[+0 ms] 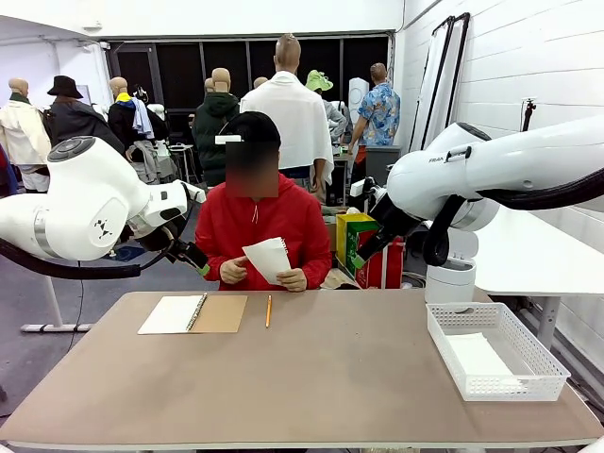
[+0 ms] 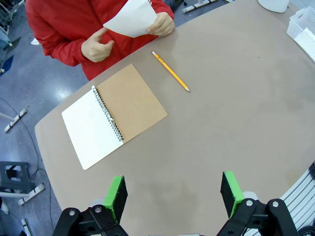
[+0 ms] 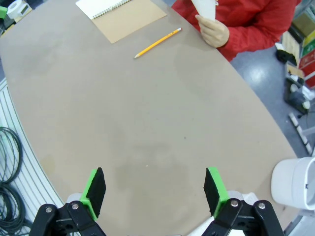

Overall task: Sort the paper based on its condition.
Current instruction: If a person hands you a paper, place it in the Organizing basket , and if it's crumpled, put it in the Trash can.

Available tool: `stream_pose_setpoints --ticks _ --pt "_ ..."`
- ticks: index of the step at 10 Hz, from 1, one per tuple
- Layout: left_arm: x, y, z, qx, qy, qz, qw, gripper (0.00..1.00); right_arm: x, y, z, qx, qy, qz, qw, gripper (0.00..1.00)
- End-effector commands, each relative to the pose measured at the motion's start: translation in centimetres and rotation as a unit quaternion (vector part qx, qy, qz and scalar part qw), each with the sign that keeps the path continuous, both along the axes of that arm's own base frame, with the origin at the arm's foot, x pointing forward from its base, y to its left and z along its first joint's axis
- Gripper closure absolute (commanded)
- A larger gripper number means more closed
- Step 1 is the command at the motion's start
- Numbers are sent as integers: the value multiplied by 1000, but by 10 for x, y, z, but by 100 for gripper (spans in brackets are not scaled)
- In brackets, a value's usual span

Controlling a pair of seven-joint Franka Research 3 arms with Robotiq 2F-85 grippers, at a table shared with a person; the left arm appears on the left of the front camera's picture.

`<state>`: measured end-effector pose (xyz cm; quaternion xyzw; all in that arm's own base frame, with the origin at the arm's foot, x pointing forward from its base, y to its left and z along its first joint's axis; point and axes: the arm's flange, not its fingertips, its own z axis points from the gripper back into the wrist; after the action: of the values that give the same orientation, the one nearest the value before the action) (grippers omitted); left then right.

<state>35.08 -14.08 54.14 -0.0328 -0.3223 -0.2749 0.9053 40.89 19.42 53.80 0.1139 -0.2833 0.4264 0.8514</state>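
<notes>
Basket (image 1: 495, 363) nr cam; paper (image 1: 267, 259) tilted, corner up

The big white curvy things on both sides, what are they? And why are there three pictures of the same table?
Those are two robot arms. Each ends in a gripper, a claw with two green-tipped fingers. One picture is taken from between the arms, looking across the table at a person in red. The other two come from small cameras on the arms' wrists, looking down past their own claws: the left gripper and the right gripper. Both claws are open and hold nothing. On the table lie an open notebook with a brown cover, a yellow pencil and a white basket with some white paper inside. The person's hands hold a white sheet of paper above the table's far edge.
</notes>
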Motion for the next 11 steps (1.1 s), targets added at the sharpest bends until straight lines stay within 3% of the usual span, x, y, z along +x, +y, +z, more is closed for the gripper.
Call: stream_pose_setpoints --ticks 1,11 --pt "0 1 0 -1 -2 0 1000 0 2 1 0 -3 -1 -1 1000 0" --pt "0 1 0 -1 -2 0 1000 0 2 1 0 -3 -1 -1 1000 0"
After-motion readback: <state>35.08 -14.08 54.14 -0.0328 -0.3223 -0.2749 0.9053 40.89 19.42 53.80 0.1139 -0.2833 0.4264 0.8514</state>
